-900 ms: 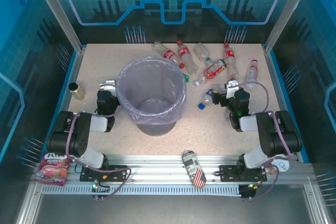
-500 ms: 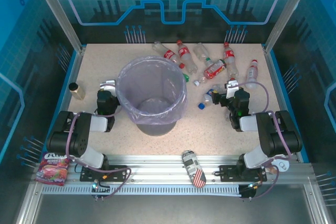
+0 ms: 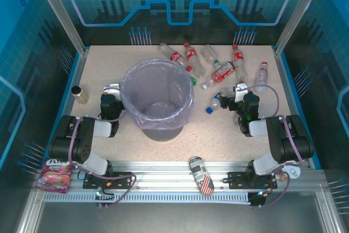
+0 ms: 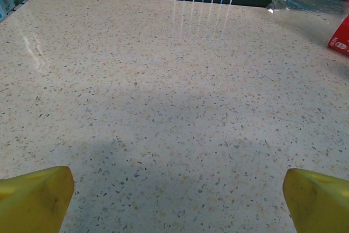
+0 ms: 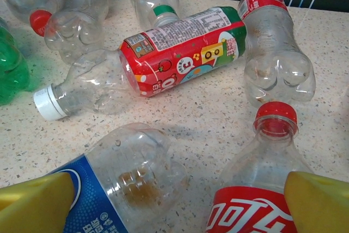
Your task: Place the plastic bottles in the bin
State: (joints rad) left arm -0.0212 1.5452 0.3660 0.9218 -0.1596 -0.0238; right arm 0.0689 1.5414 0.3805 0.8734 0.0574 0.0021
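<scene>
The bin (image 3: pixel 160 131), grey with a pale-lilac bag, stands mid-table. Several plastic bottles (image 3: pixel 223 71) lie scattered at the far right of it. My right gripper (image 3: pixel 240 88) is open at the near edge of that cluster. Between its yellow fingertips (image 5: pixel 319 200) lie a blue-labelled bottle (image 5: pixel 117 186) and a red-capped, red-labelled bottle (image 5: pixel 262 189); neither is gripped. Beyond them lie a red-and-green-labelled bottle (image 5: pixel 180 53) and a green bottle (image 5: pixel 11 66). My left gripper (image 3: pixel 112 88) is open left of the bin, over bare table (image 4: pixel 163 107), with a clear bottle (image 4: pixel 311 4) far ahead.
A gold-brown jar (image 3: pixel 79 94) stands at the left edge. A flag-patterned can (image 3: pixel 201 175) and a snack packet (image 3: pixel 53 174) lie on the near rail. The blue-labelled bottle near the right gripper has a blue cap. Glass walls enclose the table.
</scene>
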